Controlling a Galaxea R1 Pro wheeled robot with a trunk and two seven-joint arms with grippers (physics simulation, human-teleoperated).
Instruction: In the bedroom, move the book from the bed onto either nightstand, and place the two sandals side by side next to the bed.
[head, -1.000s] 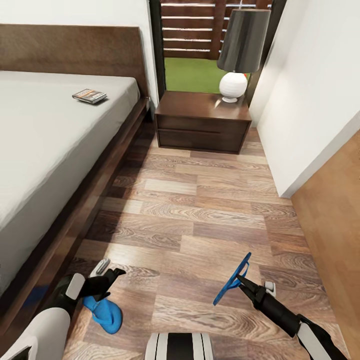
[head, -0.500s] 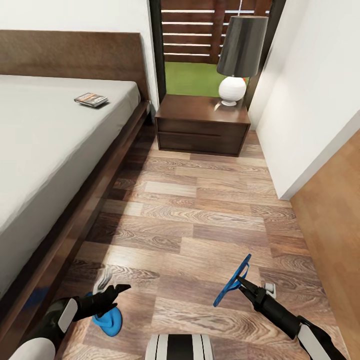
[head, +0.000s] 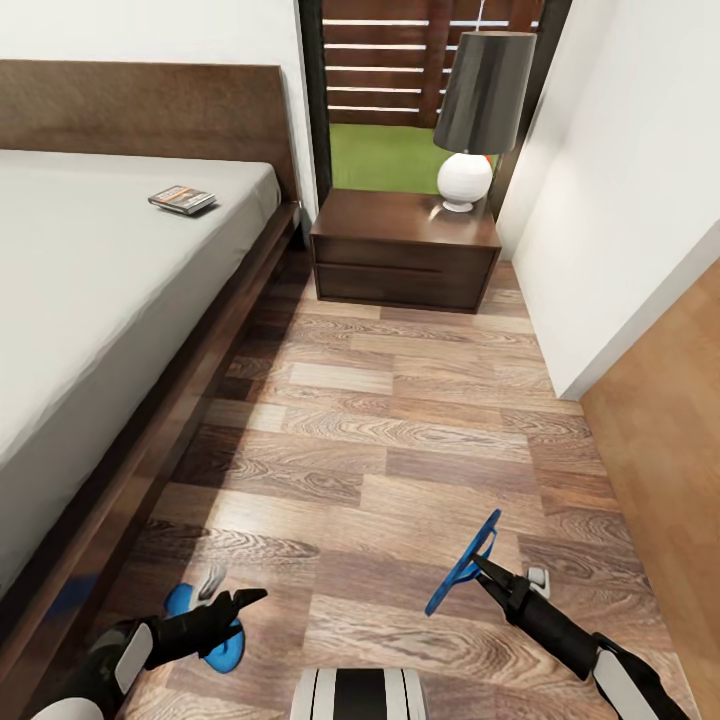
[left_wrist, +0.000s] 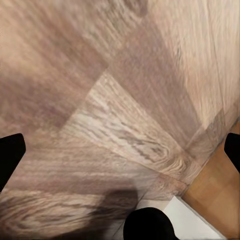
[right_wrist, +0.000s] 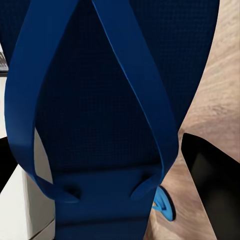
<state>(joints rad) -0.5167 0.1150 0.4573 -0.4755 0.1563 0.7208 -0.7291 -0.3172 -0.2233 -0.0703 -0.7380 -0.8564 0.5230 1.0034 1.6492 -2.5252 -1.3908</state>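
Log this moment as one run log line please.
right claw: shut on sandal, held off floor | left claw: open above other sandal on floor | book: on bed

Left arm: seen low at the head view's left, forearm angled toward the middle.
Left hand: held low over the floor, dark fingers spread apart, nothing gripped.
Right arm: extended from the lower right corner, forearm pointed up and inward.
Right hand: clamped on a blue sandal, which is held raised on edge.
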